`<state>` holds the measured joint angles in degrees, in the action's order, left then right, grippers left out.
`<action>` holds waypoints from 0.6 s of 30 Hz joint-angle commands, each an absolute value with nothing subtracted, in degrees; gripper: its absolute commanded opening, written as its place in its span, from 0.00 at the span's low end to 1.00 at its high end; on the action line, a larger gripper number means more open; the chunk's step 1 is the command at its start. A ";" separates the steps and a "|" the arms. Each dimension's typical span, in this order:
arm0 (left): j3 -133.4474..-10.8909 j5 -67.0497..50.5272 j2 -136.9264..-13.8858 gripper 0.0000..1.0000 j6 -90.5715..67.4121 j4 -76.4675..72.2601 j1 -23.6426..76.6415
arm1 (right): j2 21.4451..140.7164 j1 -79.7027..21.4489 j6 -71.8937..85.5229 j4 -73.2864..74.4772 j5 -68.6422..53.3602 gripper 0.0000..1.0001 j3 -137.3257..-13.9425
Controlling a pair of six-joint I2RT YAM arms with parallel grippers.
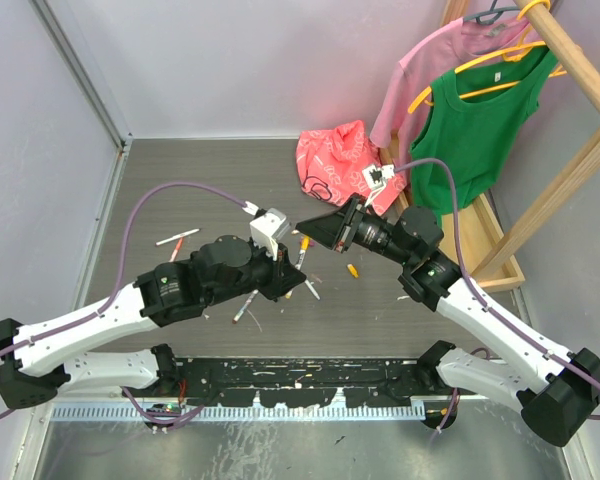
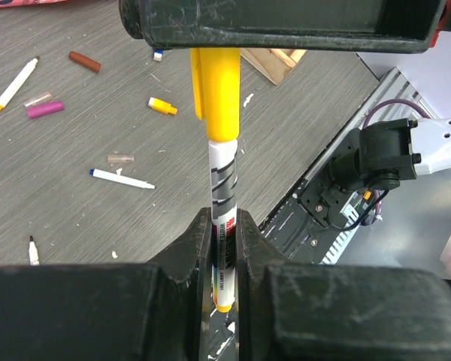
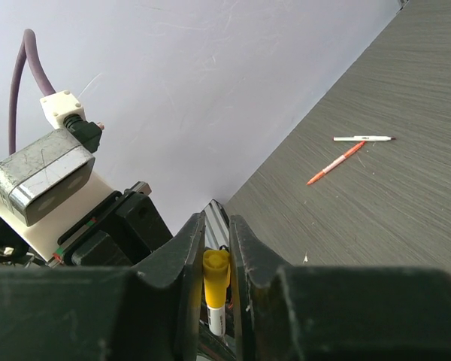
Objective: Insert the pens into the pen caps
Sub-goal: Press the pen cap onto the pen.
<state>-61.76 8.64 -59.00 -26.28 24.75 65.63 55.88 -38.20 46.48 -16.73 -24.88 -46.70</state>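
Both arms meet above the bench [image 2: 75, 188], so the main hazard is axial misalignment: if either arm pushes off the common line, the joint will bind or the barrel will bend. The left tool [image 2: 224, 252] is clamped on the lower barrel of a white pen [image 2: 224, 173]. The right tool [image 3: 216, 252] is closed around the yellow cap [image 2: 215, 90], which sits on the pen's upper end, held in the air between the two tools. The cap appears in line with the barrel. Pressing off that line could cock it, or drive the pen backward through the left fingers [image 2: 199, 248], whose hold is narrow. A dropped part would land among the loose items, such as the blue-tipped pen [image 2: 122, 178] and the purple cap [image 2: 45, 109]. The pink bag [image 1: 340, 160] carries dark print that is not legible. The pen barrel bears grey bands and a line of small dark lettering, probably a brand name, too fine to read.
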 commanded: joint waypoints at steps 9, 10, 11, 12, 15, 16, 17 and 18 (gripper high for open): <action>-64.27 12.65 -55.79 0.00 -27.77 16.58 65.48 | 55.17 -43.22 39.76 -10.62 -22.15 0.00 -47.51; -63.95 12.44 -55.38 0.00 -27.60 15.64 65.48 | 55.21 -43.80 38.95 -9.73 -21.49 0.00 -47.88; -63.76 12.61 -54.89 0.00 -27.45 14.92 65.48 | 55.21 -44.69 38.21 -9.07 -20.65 0.00 -48.09; -63.74 12.94 -54.45 0.00 -27.45 14.55 65.51 | 55.13 -45.52 37.66 -8.49 -19.60 0.00 -48.24; -64.71 13.51 -53.73 0.00 -27.03 14.16 65.50 | 54.85 -48.14 36.19 -6.81 -16.45 0.00 -48.36; -65.65 13.42 -53.75 0.00 -26.72 14.48 65.48 | 54.92 -48.95 35.77 -6.23 -15.80 0.00 -48.24; -66.39 13.14 -53.72 0.00 -26.48 14.83 65.48 | 55.13 -49.81 35.55 -5.99 -15.26 0.00 -47.99; -66.99 12.79 -53.70 0.00 -26.28 14.95 65.48 | 55.44 -50.67 35.58 -5.99 -15.20 0.00 -47.80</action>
